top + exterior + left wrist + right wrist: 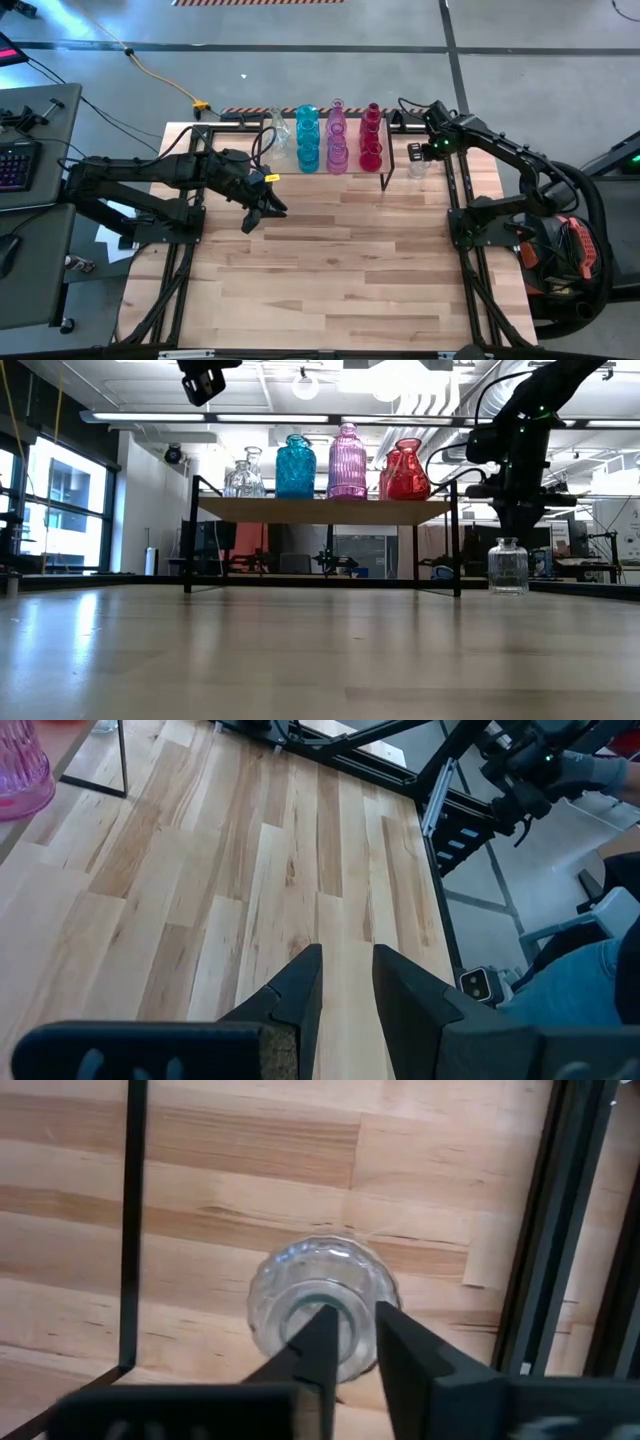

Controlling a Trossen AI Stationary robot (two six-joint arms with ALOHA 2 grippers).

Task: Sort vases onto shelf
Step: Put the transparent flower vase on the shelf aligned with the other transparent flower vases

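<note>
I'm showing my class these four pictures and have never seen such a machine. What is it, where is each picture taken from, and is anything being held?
It is a robot with two dark arms at a wooden table. One picture looks down from above, one looks level across the tabletop, and two are taken from the wrists. A small shelf carries clear, blue, pink and red vases. One clear vase stands on the table beside the shelf. The right hand is over its mouth, one finger inside the neck. The left hand hangs over bare wood, holding nothing.
</note>
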